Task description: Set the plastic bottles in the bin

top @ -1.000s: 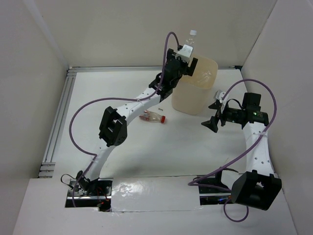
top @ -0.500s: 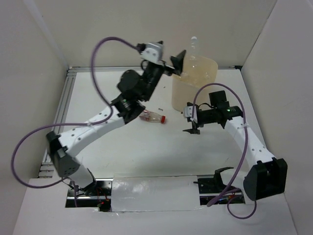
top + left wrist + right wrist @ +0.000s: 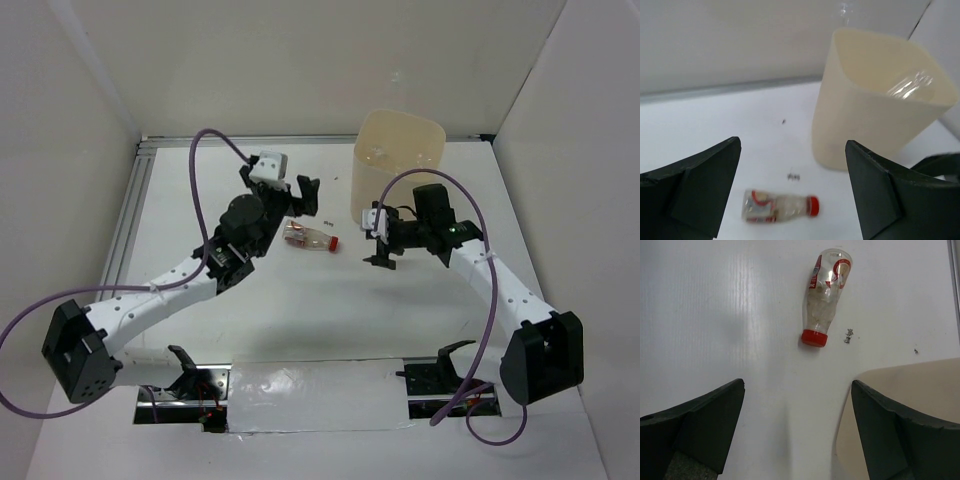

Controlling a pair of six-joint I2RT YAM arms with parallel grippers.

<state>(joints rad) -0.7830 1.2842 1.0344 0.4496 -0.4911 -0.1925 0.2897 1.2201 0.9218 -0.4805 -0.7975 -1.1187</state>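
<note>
Tabletop (image 3: 300,310): white, walled on three sides by pale panels; an aluminium rail (image 3: 125,240) runs along its left edge.

Bin (image 3: 365,190): cream-beige, rounded-square, upright at the far right-centre of the tabletop; mouth open upward. The left wrist view shows its wall (image 3: 865,130) and, inside it, clear crinkled plastic (image 3: 912,85); how many bottles lie in there cannot be told.

Red-capped bottle (image 3: 310,238): lies on its side on the tabletop, left of the bin and apart from it; cap toward the bin, labelled end away from it. A small dark speck (image 3: 327,220) lies just beside the cap. Nothing touches the bottle.

Left pincer (image 3: 303,197): open and empty; it hangs above the tabletop, just beyond the bottle's labelled end. In its own wrist view the bottle (image 3: 780,206) shows low between the spread jaws (image 3: 792,145).

Right pincer (image 3: 378,240): open and empty; it stands in front of the bin, to the right of the bottle's cap and apart from it. Its wrist view has the bottle (image 3: 824,295) ahead of the jaws (image 3: 797,385); the bin's wall (image 3: 900,405) shows at the lower right.
</note>
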